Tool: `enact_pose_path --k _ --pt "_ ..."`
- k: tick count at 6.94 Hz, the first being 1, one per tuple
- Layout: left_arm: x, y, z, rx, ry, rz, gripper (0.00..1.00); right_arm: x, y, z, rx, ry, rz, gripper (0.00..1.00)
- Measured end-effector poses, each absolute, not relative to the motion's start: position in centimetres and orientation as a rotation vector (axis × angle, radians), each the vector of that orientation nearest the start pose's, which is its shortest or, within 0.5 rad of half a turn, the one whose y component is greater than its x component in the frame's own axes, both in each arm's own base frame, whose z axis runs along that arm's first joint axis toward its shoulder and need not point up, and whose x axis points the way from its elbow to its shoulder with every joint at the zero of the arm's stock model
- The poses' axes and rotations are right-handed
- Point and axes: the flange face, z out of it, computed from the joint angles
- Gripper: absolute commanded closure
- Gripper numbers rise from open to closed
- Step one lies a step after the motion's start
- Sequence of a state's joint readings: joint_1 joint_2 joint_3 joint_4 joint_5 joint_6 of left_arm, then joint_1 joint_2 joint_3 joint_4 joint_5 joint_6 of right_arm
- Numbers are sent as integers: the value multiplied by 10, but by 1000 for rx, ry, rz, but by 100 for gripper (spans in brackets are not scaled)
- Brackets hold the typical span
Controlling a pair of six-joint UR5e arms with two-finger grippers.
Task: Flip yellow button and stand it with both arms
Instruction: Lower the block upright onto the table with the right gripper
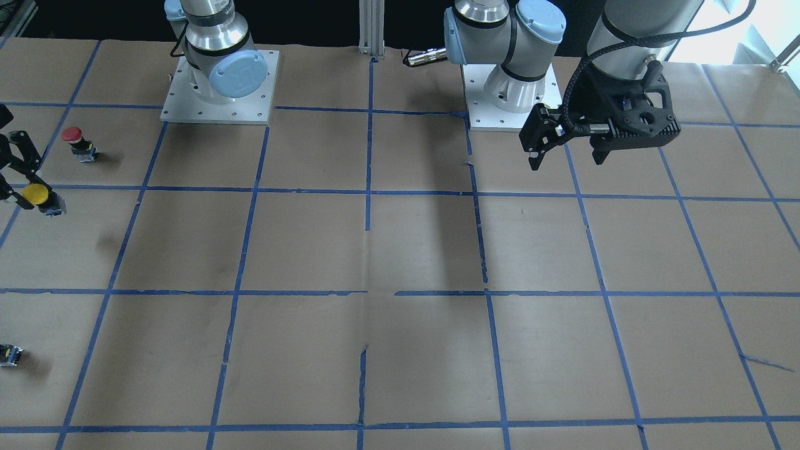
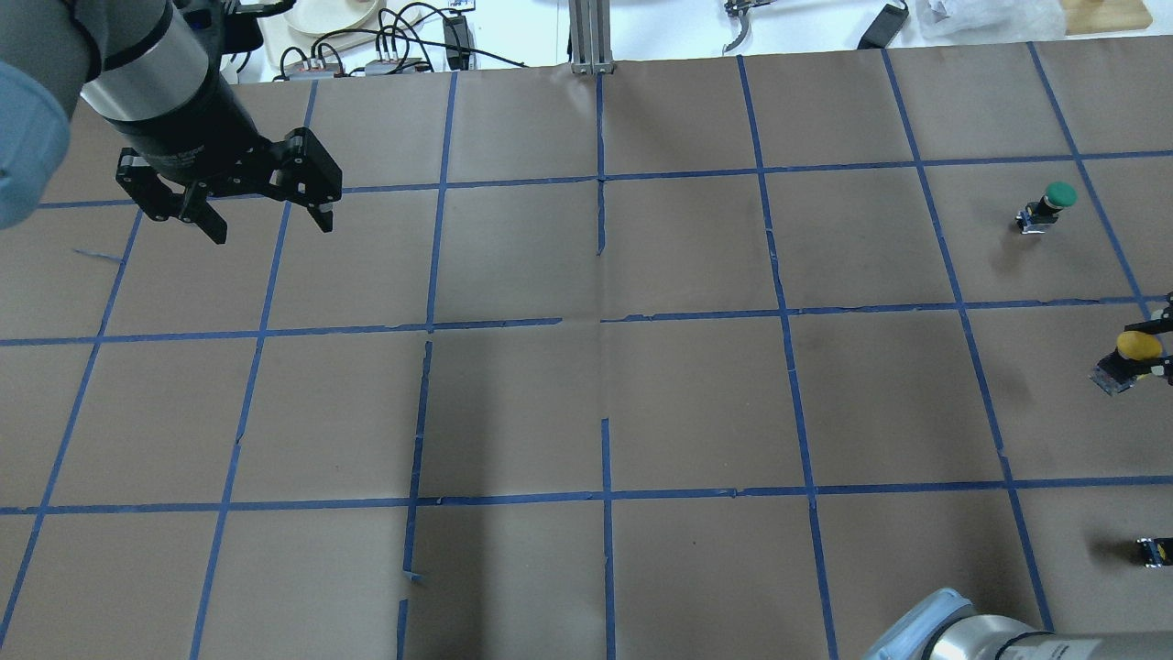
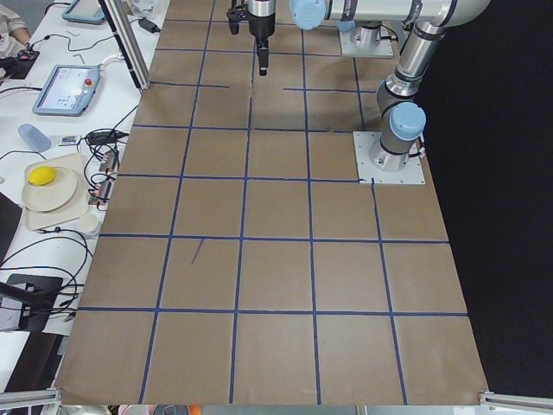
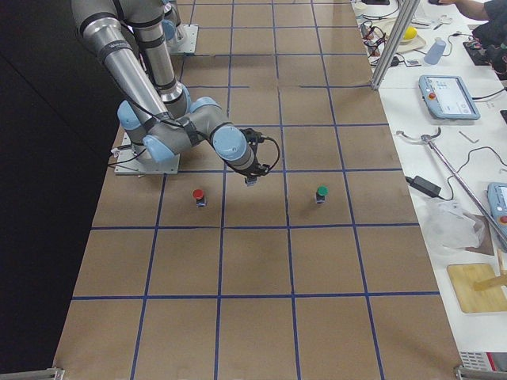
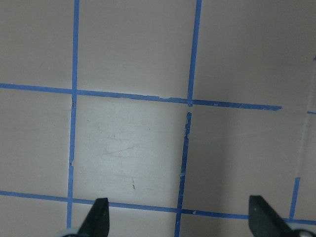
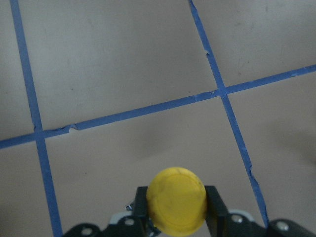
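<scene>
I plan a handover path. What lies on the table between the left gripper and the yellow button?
In the overhead view, only bare brown paper with blue tape lines lies between the left gripper and the yellow button.

Left arm (image 1: pixel 631 37): silver-grey tubes, black rings at the joints, round light-blue joint caps (image 1: pixel 540 22). Black braided cable (image 1: pixel 569 94) runs beside its wrist. Left gripper (image 2: pixel 272 229): matt black, two slim fingers (image 2: pixel 213 225), with a ribbed block (image 1: pixel 644 134) behind. Right arm (image 4: pixel 127 63): likewise silver-grey with light-blue caps, its fingers also black. Base plates (image 1: pixel 181 109): pale square metal on the desk, small screw holes round the edges.
</scene>
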State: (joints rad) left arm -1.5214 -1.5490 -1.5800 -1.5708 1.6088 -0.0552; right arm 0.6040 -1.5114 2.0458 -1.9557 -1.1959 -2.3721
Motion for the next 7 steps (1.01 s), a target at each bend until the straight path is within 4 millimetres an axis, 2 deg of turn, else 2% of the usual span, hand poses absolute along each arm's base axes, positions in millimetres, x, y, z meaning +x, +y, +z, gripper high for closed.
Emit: enact_pose_path --k 3,6,7 --pt "-103 -489 495 -173 3100 -19 0 -298 -391 252 -2070 2116 -746 69" --pt "-102 -489 494 -177 3100 -19 0 -320 -402 229 -2063 2072 -835 67" --pt "-101 -489 495 -180 3100 -19 0 -329 -408 216 -2044 2057 -839 66"
